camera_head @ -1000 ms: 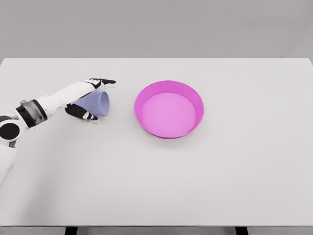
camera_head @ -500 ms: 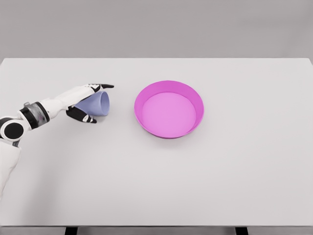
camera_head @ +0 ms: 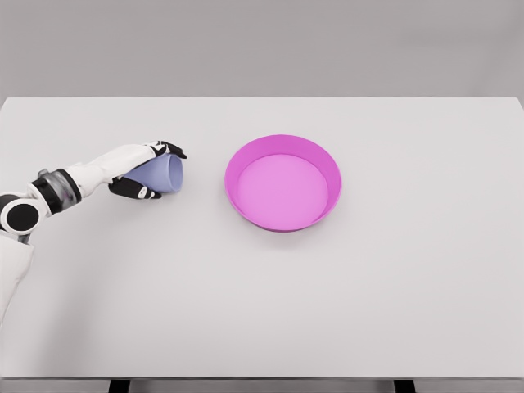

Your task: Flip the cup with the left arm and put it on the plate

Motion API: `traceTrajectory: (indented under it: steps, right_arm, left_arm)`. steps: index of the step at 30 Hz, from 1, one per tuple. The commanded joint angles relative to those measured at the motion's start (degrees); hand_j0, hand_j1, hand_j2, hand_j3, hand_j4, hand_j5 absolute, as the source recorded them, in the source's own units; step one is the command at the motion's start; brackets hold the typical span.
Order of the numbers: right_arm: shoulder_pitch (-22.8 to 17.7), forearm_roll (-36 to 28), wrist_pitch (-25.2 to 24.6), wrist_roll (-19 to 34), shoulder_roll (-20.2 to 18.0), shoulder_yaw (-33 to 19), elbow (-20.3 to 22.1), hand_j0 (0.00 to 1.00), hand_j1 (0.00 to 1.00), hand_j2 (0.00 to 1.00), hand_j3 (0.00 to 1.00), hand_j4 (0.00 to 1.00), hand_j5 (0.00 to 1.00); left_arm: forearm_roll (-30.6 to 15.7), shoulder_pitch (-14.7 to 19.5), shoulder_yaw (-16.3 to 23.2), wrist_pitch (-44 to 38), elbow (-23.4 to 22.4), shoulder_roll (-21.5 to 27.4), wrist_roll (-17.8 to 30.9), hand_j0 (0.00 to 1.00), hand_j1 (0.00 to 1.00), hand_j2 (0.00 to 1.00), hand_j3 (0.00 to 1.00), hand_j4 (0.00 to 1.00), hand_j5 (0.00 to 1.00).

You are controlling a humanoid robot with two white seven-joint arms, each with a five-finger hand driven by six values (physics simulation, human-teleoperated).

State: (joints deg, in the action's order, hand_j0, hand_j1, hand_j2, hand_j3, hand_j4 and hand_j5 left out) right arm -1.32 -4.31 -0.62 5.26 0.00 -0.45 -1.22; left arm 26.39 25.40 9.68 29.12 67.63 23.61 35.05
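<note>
A pale lavender cup point(camera_head: 163, 174) lies on its side on the white table, its wide mouth turned toward the right. My left hand point(camera_head: 154, 170) wraps around it, fingers curled over its top and thumb under its near side. The left arm reaches in from the lower left edge. To the right of the cup, a short gap away, sits a round magenta plate point(camera_head: 283, 183) with a raised rim and nothing in it. My right arm is out of sight.
The white table point(camera_head: 368, 286) stretches wide in front of and to the right of the plate. Its far edge runs along the top, against a grey wall.
The left hand's fingers have closed down from spread above the cup to curled around it. The cup has barely moved.
</note>
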Motion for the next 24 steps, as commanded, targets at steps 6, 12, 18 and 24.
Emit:
traceTrajectory:
  steps: [6,12,18,24]
  right_arm:
    - [0.0,0.01,0.0,0.01,0.0,0.01,-0.01,1.0,1.0,1.0,1.0,1.0,1.0]
    - [0.0,0.01,0.0,0.01,0.0,0.01,-0.01,1.0,1.0,1.0,1.0,1.0,1.0]
    - [0.0,0.01,0.0,0.01,0.0,0.01,-0.01,1.0,1.0,1.0,1.0,1.0,1.0]
    - [0.0,0.01,0.0,0.01,0.0,0.01,-0.01,1.0,1.0,1.0,1.0,1.0,1.0]
  left_arm:
    - [-2.91,-0.79,-0.1,0.76,5.67,-0.84,-0.05,0.62,0.62,0.62,0.62,0.62,0.62]
    - [-17.86,-0.88,-0.1,5.88,6.55,-2.25,-0.05,0.61,0.61,0.61,0.61,0.61,0.61]
    - [-26.47,-1.32,1.57,5.88,6.73,-6.12,-0.05,0.61,0.61,0.61,0.61,0.61,0.61]
    - [-28.41,-1.49,5.35,5.88,8.31,-11.21,-0.05,0.62,0.62,0.62,0.62,0.62,0.62]
